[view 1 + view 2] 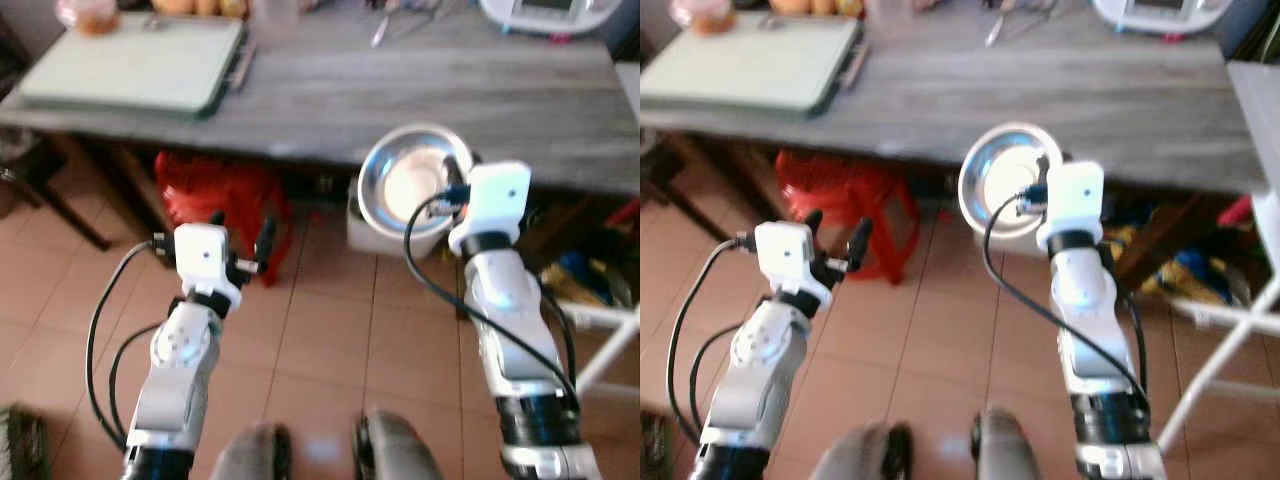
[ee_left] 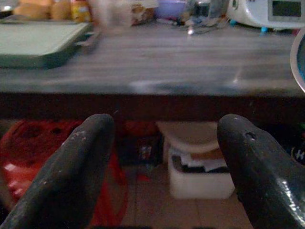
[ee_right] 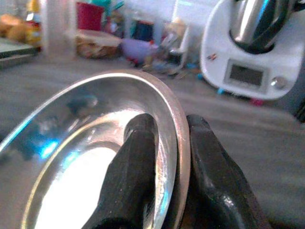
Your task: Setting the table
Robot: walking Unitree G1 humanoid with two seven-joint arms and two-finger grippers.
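A shiny steel plate (image 1: pixel 412 185) hangs tilted in front of the grey wooden table (image 1: pixel 400 95), above the level of its near edge. My right gripper (image 3: pixel 172 143) is shut on the plate's rim (image 3: pixel 178 124), one finger inside the dish and one behind it. My left gripper (image 1: pixel 240 240) is open and holds nothing; it is lower, left of the plate, over the tiled floor. In the left wrist view its two black fingers (image 2: pixel 76 167) stand wide apart, facing the table edge.
A pale green tray (image 1: pixel 135 65) lies on the table's left end, a white kitchen appliance (image 3: pixel 257 47) at the back right, with jars and containers (image 3: pixel 95 40) along the back. Under the table are a red stool (image 1: pixel 215 195) and a white bin (image 2: pixel 198 167). A white frame (image 1: pixel 610 330) stands right.
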